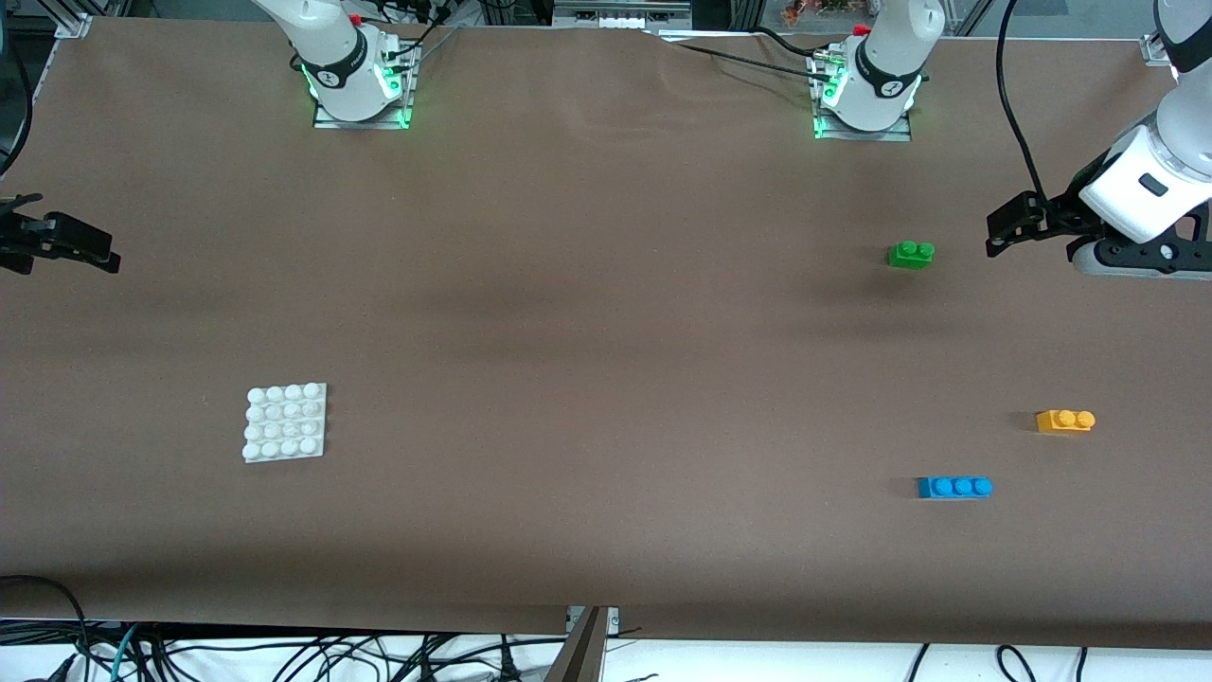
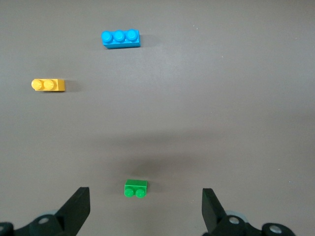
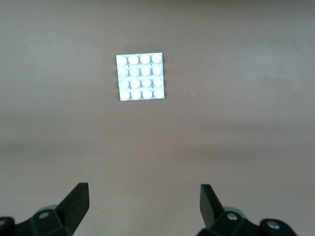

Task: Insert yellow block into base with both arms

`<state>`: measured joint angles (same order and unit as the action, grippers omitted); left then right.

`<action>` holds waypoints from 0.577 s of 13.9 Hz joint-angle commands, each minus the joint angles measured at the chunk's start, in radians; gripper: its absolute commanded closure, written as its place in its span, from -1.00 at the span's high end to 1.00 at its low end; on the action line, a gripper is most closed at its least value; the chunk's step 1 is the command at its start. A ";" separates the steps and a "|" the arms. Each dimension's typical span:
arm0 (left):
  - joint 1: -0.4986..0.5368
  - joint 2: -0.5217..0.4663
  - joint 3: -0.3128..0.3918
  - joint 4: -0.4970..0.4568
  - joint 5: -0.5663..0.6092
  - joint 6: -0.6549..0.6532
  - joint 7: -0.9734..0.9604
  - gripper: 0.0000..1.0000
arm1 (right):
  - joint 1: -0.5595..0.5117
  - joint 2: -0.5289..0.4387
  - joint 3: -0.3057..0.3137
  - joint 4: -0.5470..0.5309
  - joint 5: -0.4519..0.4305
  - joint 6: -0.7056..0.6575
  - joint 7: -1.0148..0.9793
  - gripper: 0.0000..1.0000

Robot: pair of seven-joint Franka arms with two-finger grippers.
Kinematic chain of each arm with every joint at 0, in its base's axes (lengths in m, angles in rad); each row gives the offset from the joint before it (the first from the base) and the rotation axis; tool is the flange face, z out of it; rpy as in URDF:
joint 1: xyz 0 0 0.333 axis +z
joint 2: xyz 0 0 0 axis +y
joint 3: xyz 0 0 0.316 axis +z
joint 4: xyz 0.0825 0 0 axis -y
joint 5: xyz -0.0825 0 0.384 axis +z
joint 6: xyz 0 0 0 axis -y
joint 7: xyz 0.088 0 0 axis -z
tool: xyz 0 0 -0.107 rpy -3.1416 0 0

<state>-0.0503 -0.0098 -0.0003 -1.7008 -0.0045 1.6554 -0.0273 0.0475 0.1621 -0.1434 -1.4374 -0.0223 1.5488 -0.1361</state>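
Yellow block (image 1: 1065, 421) untouched on brown table cover; task judged at its very start.

Block is seen lying flat, studs up, toward the left arm's end of the table, well apart from the white studded base (image 1: 285, 422), which sits toward the right arm's end. Left gripper (image 1: 1015, 224) is held in the air over bare table cover beside the green brick (image 1: 911, 254), fingers spread wide, nothing between them. Right gripper (image 1: 57, 248) is held high in the air over bare table cover at its own end, fingers likewise apart and empty. Next move is judged to call for the left gripper to be brought over the yellow block and lowered astride it. Blue three-stud brick (image 1: 954, 487) lies near the block, nearer the front camera; neither it nor the green brick is judged to block the approach.
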 commanded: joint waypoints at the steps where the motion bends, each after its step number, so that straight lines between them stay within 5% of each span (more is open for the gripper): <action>1: 0.003 0.021 -0.006 0.043 -0.012 -0.031 -0.013 1.00 | -0.012 -0.001 0.011 0.005 -0.015 0.004 -0.008 1.00; 8: 0.003 0.025 -0.004 0.046 -0.012 -0.037 -0.072 1.00 | -0.014 -0.001 0.011 0.005 -0.014 0.004 -0.010 1.00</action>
<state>-0.0503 -0.0036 -0.0014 -1.6936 -0.0045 1.6446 -0.0801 0.0468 0.1621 -0.1433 -1.4374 -0.0224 1.5496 -0.1361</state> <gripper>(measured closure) 0.000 0.000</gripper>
